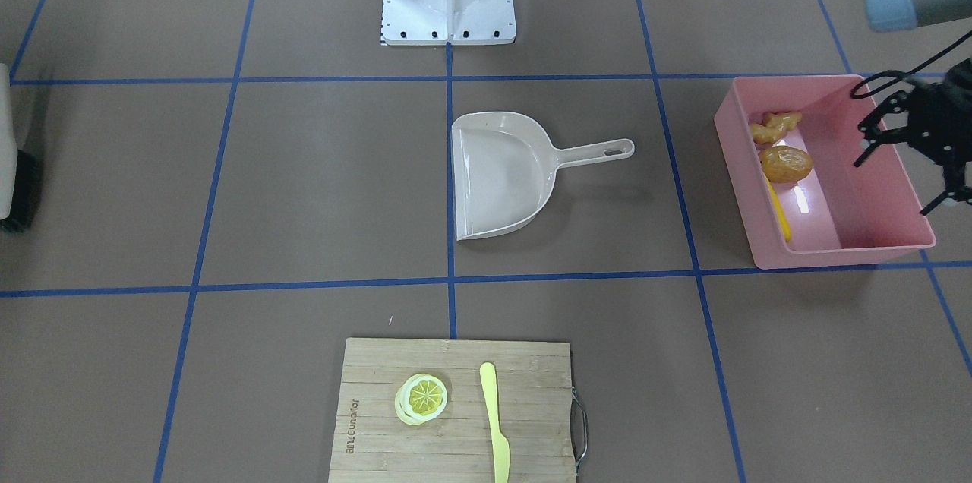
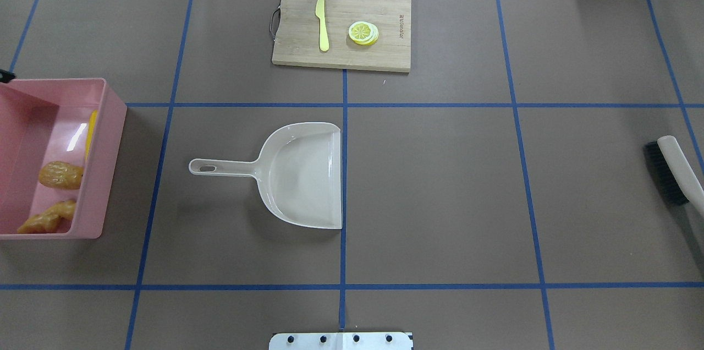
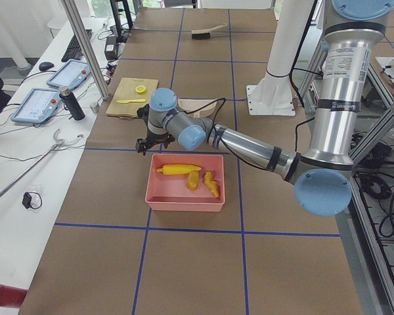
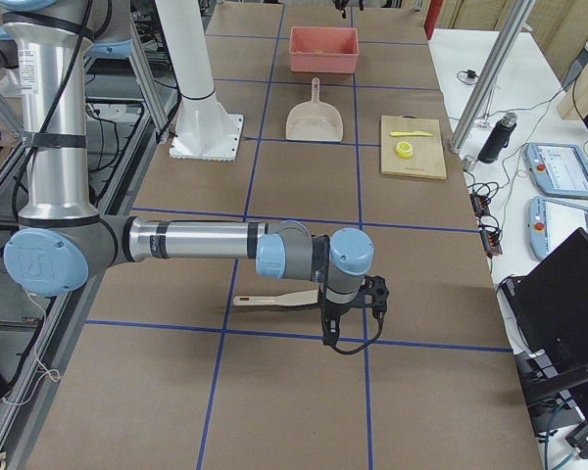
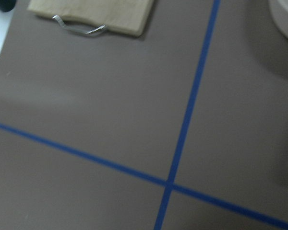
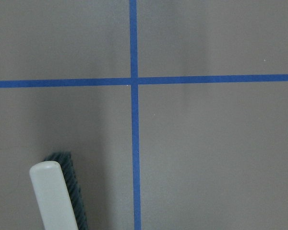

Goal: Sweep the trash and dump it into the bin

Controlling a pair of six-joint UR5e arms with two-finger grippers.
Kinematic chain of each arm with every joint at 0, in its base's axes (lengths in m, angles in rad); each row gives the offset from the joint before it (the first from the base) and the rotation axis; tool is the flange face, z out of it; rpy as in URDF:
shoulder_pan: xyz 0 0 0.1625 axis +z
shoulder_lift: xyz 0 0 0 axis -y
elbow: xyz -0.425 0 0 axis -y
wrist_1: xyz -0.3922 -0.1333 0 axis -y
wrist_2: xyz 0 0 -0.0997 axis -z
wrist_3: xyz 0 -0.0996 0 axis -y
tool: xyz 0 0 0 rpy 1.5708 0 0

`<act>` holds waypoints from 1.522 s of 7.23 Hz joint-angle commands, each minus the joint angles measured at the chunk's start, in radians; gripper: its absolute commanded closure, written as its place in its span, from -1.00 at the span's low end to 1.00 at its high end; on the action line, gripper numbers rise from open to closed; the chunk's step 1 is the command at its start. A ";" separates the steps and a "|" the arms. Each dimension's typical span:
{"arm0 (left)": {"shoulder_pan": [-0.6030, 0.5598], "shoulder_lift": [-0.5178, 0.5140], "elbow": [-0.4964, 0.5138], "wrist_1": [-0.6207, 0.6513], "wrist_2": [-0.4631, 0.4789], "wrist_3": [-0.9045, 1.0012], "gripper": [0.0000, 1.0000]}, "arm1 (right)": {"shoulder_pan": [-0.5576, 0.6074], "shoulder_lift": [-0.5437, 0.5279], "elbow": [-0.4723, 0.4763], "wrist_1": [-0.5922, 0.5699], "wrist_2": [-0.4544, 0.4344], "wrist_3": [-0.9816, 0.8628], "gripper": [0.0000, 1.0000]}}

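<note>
The pink bin [image 1: 831, 257] stands at the table's end on my left side. Inside it lie the yellow corn cob [image 1: 780, 213], the tan ginger root [image 1: 774, 126] and the brown potato [image 1: 787, 164]. They also show in the overhead view: corn [image 2: 89, 132], potato [image 2: 60, 175], ginger [image 2: 47, 220]. My left gripper [image 1: 896, 175] hangs open and empty over the bin's outer side. My right gripper [image 4: 358, 308] shows only in the exterior right view, beside the brush [image 4: 274, 299]; it is open.
The beige dustpan [image 2: 302, 174] lies empty mid-table, handle toward the bin. The brush [image 2: 674, 171] lies at the table's right end. A wooden cutting board [image 2: 341, 28] with a lemon slice [image 2: 363, 32] and a pale yellow knife [image 2: 323, 22] sits at the far edge.
</note>
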 commanded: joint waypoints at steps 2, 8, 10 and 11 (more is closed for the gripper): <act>-0.269 -0.003 0.162 0.321 -0.077 -0.002 -0.97 | 0.000 0.004 -0.004 0.000 -0.006 0.000 -1.00; -0.297 0.168 0.067 0.498 -0.037 -0.199 -0.97 | 0.000 -0.004 0.054 0.003 -0.006 0.006 -1.00; -0.295 0.230 0.057 0.299 -0.064 -0.320 -0.97 | 0.000 -0.010 0.072 0.002 -0.008 0.006 -1.00; -0.295 0.230 0.054 0.300 -0.064 -0.322 -0.97 | 0.000 -0.010 0.071 0.003 -0.009 0.006 -1.00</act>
